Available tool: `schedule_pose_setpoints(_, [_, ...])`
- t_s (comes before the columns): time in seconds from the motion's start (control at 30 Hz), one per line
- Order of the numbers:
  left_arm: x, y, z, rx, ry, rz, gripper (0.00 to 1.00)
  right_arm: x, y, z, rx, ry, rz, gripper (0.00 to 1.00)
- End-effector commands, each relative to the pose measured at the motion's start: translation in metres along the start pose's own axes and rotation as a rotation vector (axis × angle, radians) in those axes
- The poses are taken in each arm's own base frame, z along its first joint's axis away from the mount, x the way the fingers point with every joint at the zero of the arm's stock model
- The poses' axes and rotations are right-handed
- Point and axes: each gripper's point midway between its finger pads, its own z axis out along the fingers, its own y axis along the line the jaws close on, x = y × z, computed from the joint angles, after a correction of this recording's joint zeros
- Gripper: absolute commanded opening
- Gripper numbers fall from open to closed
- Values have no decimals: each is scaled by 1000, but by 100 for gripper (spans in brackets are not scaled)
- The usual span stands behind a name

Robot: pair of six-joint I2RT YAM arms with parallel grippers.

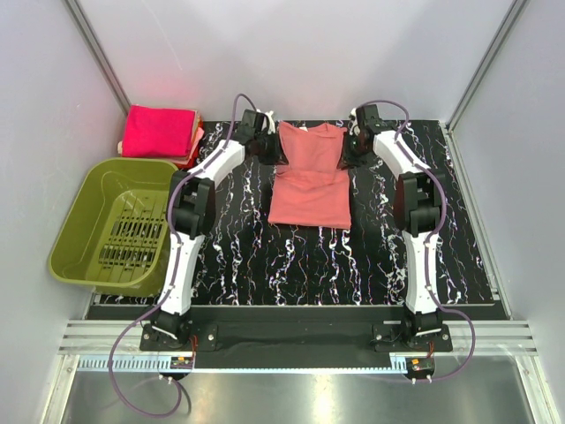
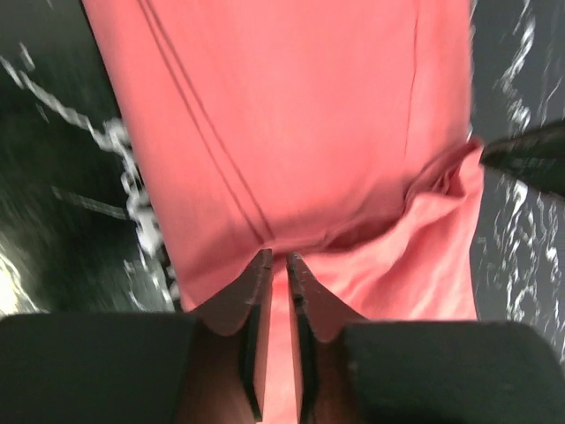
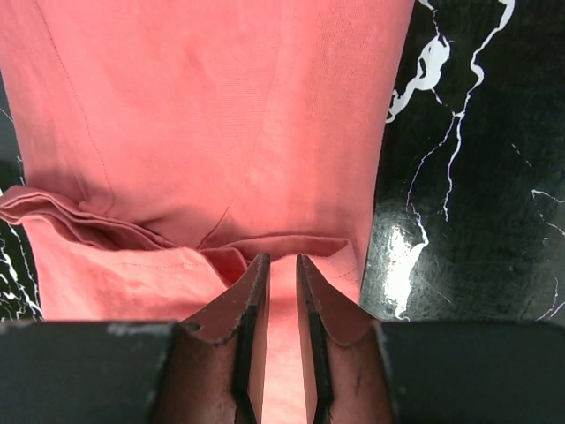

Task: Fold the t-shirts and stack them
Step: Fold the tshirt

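A large salmon-coral t-shirt point(image 1: 309, 190) lies on the black marbled mat, partly folded, with its near part folded over the far part. My left gripper point(image 1: 272, 146) is at the shirt's far left edge. Its jaws are nearly closed with salmon cloth between them in the left wrist view point(image 2: 279, 256). My right gripper point(image 1: 346, 146) is at the far right edge, pinching cloth the same way in the right wrist view point(image 3: 282, 258). The shirt fills both wrist views point(image 2: 291, 115) point(image 3: 221, 115). A stack of folded magenta-pink t-shirts point(image 1: 159, 131) sits at the back left.
An olive-green plastic basket point(image 1: 93, 190) stands on the mat at the left, in front of the magenta stack. The black marbled mat point(image 1: 309, 265) stretches toward the arm bases. Grey walls close in the sides and back.
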Motion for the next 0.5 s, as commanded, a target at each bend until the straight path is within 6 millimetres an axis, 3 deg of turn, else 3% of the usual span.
schedule_pose_setpoints(0.0, [-32, 2, -1, 35, -76, 14, 18, -18, 8, -10, -22, -52, 12, 25])
schedule_pose_setpoints(0.1, [-30, 3, -22, 0, -70, 12, 21, -14, 15, -31, -27, -45, 24, 28])
schedule_pose_setpoints(0.13, [-41, -13, -46, -2, -113, 51, 24, -12, 15, -37, -26, -45, 32, 28])
schedule_pose_setpoints(0.17, [-29, -9, -50, -25, -94, 53, 25, -14, 23, -55, -42, -66, 32, 29])
schedule_pose_setpoints(0.2, [-33, -25, -68, -9, -119, 79, 26, 1, 27, -55, -80, -24, 50, 29])
schedule_pose_setpoints(0.27, [-12, -34, -72, 11, -77, 90, 26, 8, 40, -73, -129, -25, 53, 27])
schedule_pose_setpoints(0.33, [-3, -50, -78, 47, -76, 117, 26, 31, 45, -73, -143, 19, 59, 27])
schedule_pose_setpoints(0.37, [10, -46, -73, 38, -53, 112, 26, 29, 48, -80, -153, -1, 57, 27])
schedule_pose_setpoints(0.4, [15, -44, -69, 36, -42, 110, 25, 41, 45, -76, -149, 23, 76, 26])
schedule_pose_setpoints(0.47, [22, -41, -60, 37, -21, 100, 23, 43, 44, -77, -150, 17, 79, 26])
